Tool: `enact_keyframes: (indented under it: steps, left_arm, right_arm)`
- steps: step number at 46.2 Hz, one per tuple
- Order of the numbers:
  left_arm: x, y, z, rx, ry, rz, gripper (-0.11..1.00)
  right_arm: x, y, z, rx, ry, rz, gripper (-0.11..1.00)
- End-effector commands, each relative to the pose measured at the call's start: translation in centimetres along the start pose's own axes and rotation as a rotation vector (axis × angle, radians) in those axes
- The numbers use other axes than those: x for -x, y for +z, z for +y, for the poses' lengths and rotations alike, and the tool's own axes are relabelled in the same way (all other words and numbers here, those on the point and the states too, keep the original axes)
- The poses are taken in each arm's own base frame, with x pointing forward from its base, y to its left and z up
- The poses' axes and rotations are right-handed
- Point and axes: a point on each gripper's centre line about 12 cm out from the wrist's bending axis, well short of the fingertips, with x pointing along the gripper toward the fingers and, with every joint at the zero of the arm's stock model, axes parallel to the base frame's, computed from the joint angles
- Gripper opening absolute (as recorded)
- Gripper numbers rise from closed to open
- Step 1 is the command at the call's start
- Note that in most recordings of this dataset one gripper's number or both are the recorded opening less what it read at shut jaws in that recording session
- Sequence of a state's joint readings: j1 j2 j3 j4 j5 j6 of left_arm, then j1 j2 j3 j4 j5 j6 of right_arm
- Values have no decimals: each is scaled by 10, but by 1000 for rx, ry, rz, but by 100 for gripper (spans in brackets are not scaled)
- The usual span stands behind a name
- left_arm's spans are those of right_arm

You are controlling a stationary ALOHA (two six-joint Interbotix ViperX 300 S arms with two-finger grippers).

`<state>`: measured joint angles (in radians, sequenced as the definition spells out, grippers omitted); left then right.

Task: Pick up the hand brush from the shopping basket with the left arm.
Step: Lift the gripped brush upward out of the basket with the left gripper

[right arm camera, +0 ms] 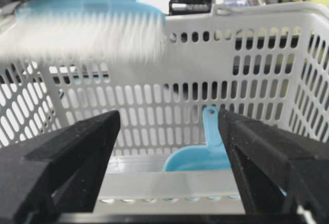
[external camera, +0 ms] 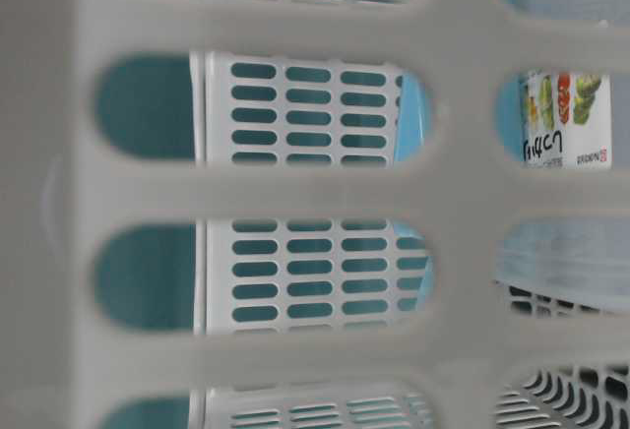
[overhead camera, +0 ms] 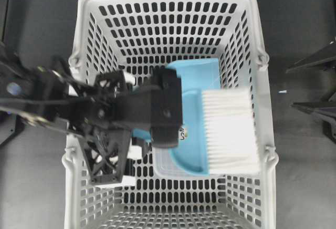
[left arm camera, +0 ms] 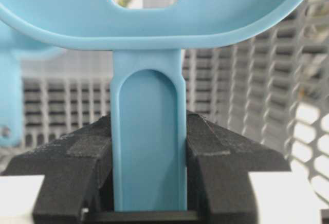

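Hand brush [overhead camera: 223, 132] in left end effector [left arm camera: 148, 147]

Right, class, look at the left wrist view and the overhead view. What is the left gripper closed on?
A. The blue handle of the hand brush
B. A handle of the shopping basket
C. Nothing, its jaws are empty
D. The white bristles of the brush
A: the left gripper has its black fingers pressed on either side of the blue handle of the hand brush.

A light-blue dustpan [overhead camera: 191, 74] and a clear lidded container [overhead camera: 168, 166] lie close together.
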<state>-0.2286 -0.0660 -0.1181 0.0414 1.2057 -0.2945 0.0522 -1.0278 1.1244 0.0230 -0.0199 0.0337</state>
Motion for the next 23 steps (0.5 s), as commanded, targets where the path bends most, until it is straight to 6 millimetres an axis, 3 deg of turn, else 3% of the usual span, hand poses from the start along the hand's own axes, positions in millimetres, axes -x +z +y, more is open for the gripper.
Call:
enact_keyframes:
  steps: [1,23]
  left_arm:
    - [26,10,-4,-7,-20,-66,23]
    - [21,8,-4,-31,-11,-38,23]
  right_arm:
    - [-1,4,0,-6,2,-14,74]
    - [-1,3,0,-6,2,-12,74]
